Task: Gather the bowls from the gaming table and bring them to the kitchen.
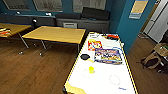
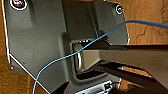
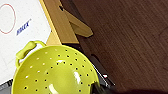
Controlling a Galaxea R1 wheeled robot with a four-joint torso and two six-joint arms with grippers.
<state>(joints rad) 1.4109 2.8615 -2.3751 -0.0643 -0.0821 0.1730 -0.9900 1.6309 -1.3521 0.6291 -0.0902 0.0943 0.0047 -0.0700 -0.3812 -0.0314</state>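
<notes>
The head camera looks forward and down from high up, over the near end of the long glossy white table with yellow wooden edge (image 1: 75,63) toward the teal back wall (image 1: 125,22). The left wrist camera sits close against the robot's own dark plate, with brown wooden floor (image 2: 142,11) behind it. The right wrist camera looks down close above a perforated yellow-green plastic colander (image 3: 53,72), sharing the white table's corner (image 3: 22,37) and the floor with the head view

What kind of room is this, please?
Probably an office break or games room: a long white-topped table with yellow edges carries colourful board game boxes, plain yellow-wood tables stand nearby, and dark sofas line teal walls.
</notes>
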